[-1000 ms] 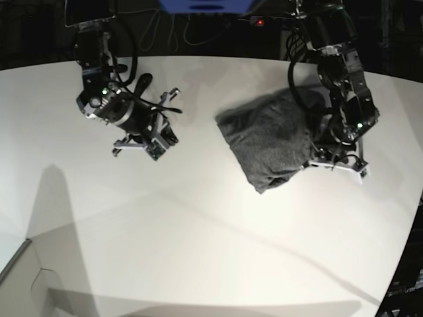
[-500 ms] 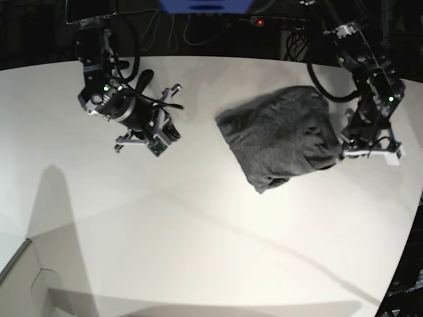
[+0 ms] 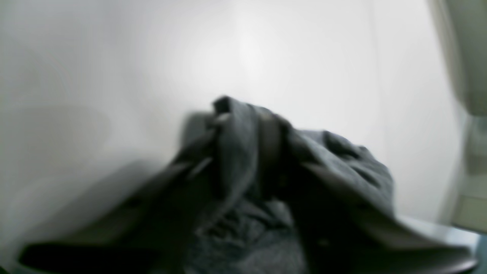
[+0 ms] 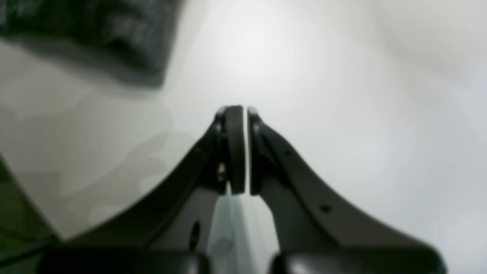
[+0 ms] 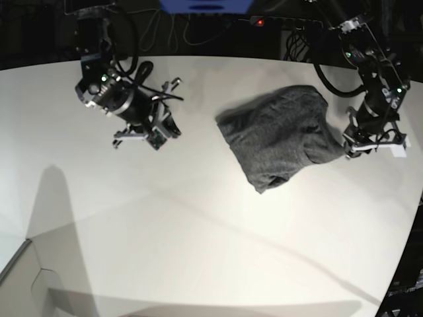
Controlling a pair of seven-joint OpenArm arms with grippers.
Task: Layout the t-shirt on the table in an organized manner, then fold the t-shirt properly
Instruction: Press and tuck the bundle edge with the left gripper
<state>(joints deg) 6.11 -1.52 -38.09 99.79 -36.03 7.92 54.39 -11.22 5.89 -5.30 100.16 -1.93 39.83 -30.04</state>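
The dark-grey t-shirt (image 5: 281, 135) lies bunched in a lump on the white table (image 5: 198, 231), right of centre. My left gripper (image 5: 348, 149) is slightly open at the shirt's right edge, low over the table. In the blurred left wrist view, folds of the t-shirt (image 3: 342, 167) wrap the left gripper (image 3: 247, 125). My right gripper (image 5: 156, 140) is on the left side, apart from the shirt. In the right wrist view the right gripper (image 4: 246, 114) is shut and empty over the bare table (image 4: 342, 95). A corner of the t-shirt (image 4: 95, 34) shows at top left.
Cables and dark equipment (image 5: 198, 26) run along the table's far edge. The table's curved edge (image 5: 410, 218) falls away at the right, close to my left arm. A grey-edged corner (image 5: 13, 264) shows at the lower left.
My left arm has moved right and back, dragging the shirt's right edge outward, so the lump stretched right. My right arm shifted slightly toward the back and stayed shut.
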